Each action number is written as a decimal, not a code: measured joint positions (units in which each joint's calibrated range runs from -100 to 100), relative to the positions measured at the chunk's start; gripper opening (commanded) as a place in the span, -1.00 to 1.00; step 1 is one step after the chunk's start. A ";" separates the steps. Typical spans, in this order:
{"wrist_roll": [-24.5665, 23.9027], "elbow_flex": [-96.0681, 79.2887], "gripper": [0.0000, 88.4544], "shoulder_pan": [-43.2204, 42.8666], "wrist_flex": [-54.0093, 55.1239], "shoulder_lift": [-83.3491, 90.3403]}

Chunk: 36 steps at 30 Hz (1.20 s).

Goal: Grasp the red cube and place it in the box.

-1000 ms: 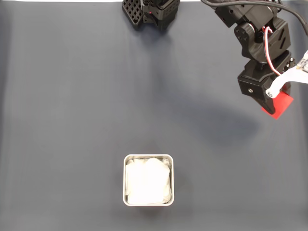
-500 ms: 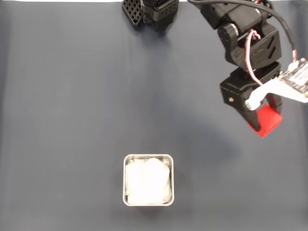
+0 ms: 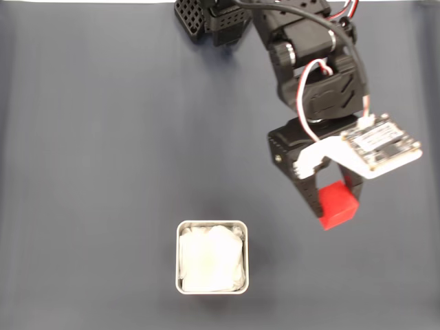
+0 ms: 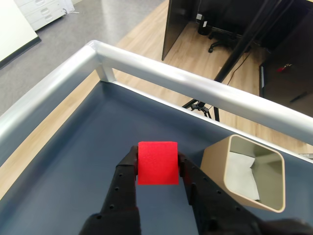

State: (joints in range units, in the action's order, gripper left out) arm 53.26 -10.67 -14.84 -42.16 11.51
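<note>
Pincer (image 4: 157, 169) clamped on red cube (image 3: 337, 204), arm stretched over dark table, right of box (image 3: 212, 256).

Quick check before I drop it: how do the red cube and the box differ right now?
The red cube is solid bright red; the box is a pale metal tin, open on top with a white lining. The cube is clearly smaller than the box. The cube is clamped in the pincer, while the box sits free on the dark mat. In the fixed view, both look squarish.
</note>
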 measured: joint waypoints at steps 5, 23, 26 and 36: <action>-0.20 0.18 -0.86 3.04 0.00 0.35; -1.47 5.79 -0.87 11.20 0.00 -1.56; -1.47 6.42 -0.87 12.46 0.00 -2.87; -1.86 7.14 -0.87 15.80 0.00 -7.12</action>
State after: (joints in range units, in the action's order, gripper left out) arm 51.40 -3.53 0.96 -42.16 4.39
